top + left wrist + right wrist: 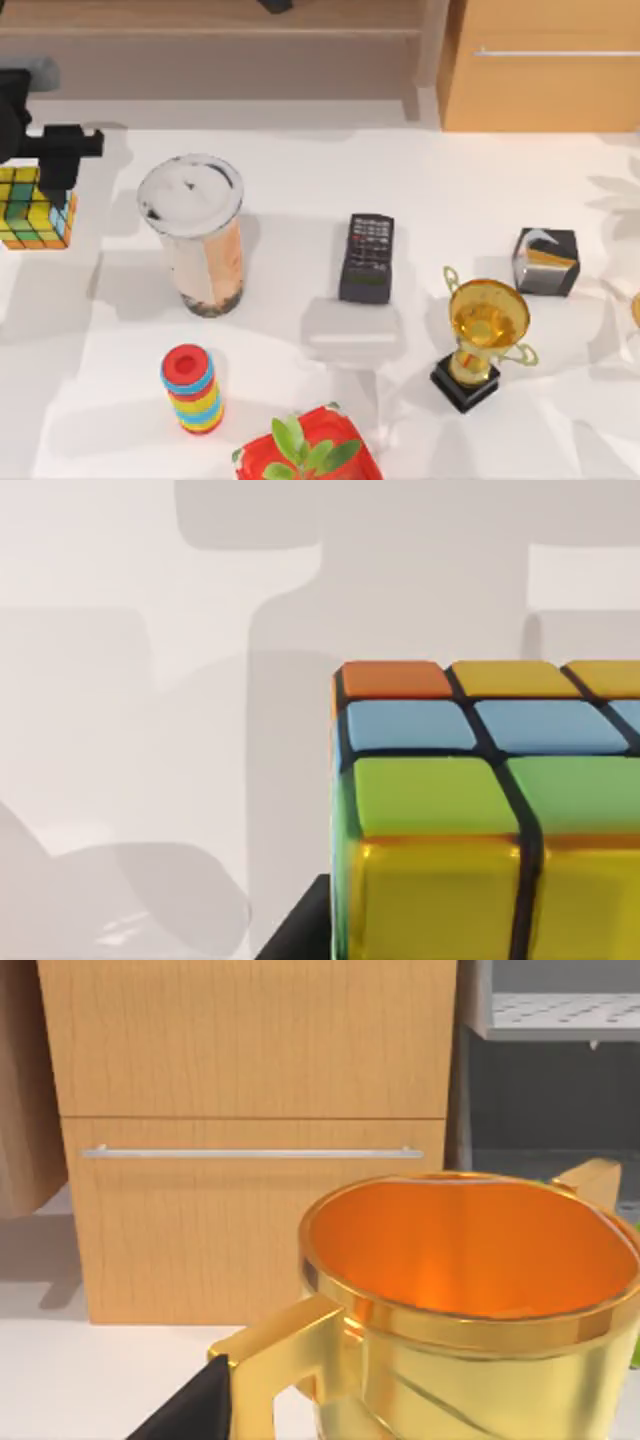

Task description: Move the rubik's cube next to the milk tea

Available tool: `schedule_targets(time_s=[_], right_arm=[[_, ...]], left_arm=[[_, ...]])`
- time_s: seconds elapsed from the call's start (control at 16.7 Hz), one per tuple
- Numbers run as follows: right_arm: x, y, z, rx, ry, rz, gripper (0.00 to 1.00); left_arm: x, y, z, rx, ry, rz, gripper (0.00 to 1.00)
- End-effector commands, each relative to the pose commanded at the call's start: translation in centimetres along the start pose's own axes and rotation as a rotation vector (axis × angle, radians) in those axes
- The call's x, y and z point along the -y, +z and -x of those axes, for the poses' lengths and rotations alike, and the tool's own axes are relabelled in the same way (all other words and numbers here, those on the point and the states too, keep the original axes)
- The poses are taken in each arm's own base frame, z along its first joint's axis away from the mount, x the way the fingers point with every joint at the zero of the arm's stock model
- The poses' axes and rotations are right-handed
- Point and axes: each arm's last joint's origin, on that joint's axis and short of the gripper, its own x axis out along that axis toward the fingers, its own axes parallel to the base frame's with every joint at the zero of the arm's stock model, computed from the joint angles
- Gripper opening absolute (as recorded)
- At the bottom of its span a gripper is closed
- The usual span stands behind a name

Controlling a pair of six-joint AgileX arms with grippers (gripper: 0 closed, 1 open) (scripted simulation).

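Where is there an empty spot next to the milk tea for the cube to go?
Bare table lies left of the milk tea, toward the rubik's cube, and between it and the remote. The ring stack and red planter crowd the front.

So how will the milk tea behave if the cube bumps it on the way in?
The milk tea is tall and narrow-footed, so it would probably tip rather than slide. The drink fills most of the cup, so it is likely heavy. Its clear wall looks smooth, maybe slippery. The cube sits under the left gripper.
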Motion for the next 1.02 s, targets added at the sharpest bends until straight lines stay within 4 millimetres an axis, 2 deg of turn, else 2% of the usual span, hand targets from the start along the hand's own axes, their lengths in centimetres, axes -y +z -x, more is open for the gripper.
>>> schedule_targets(time_s=[0.12,0.24,1.02], right_arm=[[0.0,0.0,0.0,0.0,0.0,0.0,1.0],[0.0,0.0,0.0,0.0,0.0,0.0,1.0],[0.0,0.0,0.0,0.0,0.0,0.0,1.0]], left_arm=[[0.3,-0.4,-2.6,-0.102,0.011,-0.006,0.0],[0.6,-0.5,-3.4,-0.127,0.013,-0.015,0.0],[-0.3,-0.2,-2.9,-0.094,0.02,0.009,0.0]])
